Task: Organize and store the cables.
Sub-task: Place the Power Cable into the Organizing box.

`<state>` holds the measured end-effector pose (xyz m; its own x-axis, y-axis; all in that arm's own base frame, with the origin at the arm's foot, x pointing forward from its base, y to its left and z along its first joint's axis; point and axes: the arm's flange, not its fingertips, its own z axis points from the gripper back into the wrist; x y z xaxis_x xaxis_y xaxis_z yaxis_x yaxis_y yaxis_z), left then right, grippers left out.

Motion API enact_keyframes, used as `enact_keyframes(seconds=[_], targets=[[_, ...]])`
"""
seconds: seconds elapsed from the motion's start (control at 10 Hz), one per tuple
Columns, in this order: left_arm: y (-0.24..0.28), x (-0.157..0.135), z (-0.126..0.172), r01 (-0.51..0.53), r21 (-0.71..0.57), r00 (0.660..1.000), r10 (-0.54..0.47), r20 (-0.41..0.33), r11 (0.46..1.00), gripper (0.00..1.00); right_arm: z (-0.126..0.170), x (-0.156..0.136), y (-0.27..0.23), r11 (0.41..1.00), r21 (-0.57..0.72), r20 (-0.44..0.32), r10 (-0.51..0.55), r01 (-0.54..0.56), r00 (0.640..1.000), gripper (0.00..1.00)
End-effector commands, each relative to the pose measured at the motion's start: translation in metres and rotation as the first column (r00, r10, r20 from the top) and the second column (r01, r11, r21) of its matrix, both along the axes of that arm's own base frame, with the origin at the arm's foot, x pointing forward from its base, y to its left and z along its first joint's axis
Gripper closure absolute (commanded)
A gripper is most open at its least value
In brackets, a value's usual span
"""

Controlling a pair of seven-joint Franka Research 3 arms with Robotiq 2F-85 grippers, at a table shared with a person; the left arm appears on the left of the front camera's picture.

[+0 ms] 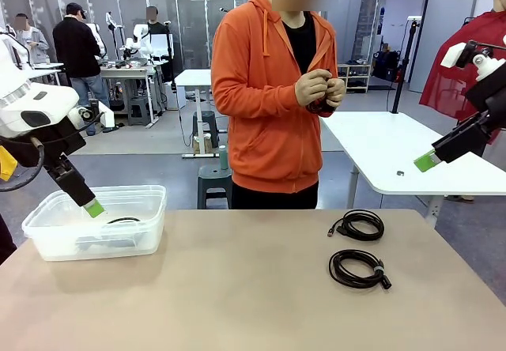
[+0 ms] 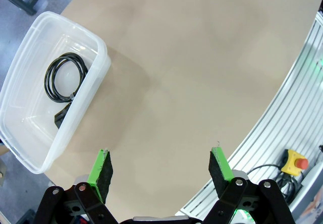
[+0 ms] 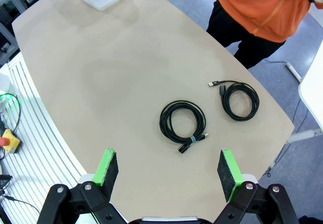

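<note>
bright even overhead light, soft shadows, wrist views curved.

The front camera sits low at the desk's (image 1: 237, 288) near edge, facing the person (image 1: 273, 90) at 12 o'clock. Both wrist cameras look steeply down on the desk from high, past the left end effector (image 2: 160, 156) and right end effector (image 3: 167, 156). All share the bin (image 1: 55, 240); front and right wrist share the cables (image 3: 165, 123).

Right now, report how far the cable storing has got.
Done: one coiled cable lies in the clear bin. In hand: the person's hands hold something dark, likely another cable. Left: the far cable and near cable lie on the table. The left end effector and right end effector are open and empty.
</note>
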<state>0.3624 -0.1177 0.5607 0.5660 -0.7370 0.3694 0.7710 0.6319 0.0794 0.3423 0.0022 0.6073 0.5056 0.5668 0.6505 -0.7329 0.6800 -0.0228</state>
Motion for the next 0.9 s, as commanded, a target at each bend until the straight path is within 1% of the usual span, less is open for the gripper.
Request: enact_keyframes(seconds=[0.0,0.8], targets=[[0.0001,-0.0022,0.004,-0.013,0.009,1.0,0.013,-0.017,1.0,0.04,-0.0004,0.0002,-0.0004,1.0,0.0,0.0,0.006,-0.006,1.0,0.0],[0.0001,-0.0022,0.004,-0.013,0.009,1.0,0.013,-0.017,1.0,0.04,-0.0004,0.0002,-0.0004,1.0,0.0,0.0,0.006,-0.006,1.0,0.0]])
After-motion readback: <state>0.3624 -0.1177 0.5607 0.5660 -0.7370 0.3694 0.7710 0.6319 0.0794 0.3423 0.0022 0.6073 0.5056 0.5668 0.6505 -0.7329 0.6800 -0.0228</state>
